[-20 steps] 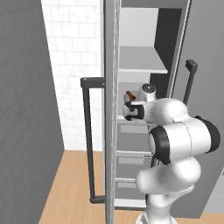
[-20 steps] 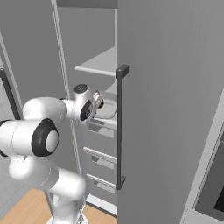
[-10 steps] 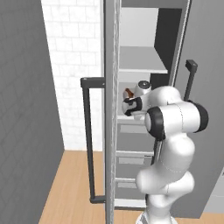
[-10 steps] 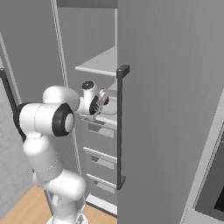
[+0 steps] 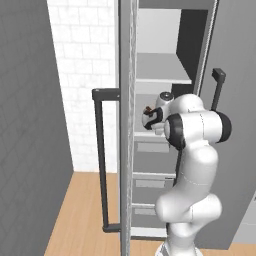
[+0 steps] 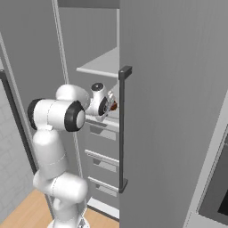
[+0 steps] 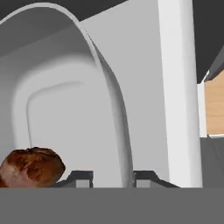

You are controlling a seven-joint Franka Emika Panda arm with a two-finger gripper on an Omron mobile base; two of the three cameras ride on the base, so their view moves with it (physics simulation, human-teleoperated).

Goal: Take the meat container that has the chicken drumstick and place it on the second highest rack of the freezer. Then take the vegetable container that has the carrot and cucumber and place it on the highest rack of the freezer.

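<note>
freezer point(image 5: 165, 75), pincer point(image 7: 112, 177) astride container rim point(image 7: 111, 92)

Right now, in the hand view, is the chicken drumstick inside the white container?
Yes, the chicken drumstick lies against the inner wall of the white container, whose rim curves up between the claw's tips.

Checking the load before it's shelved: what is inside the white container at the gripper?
A reddish-brown chicken drumstick lies inside the container; its lower part is cut off from view.

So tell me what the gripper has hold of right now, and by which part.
The gripper straddles the rim of the meat container with the chicken drumstick; whether the fingertips still clamp it cannot be told.
</note>
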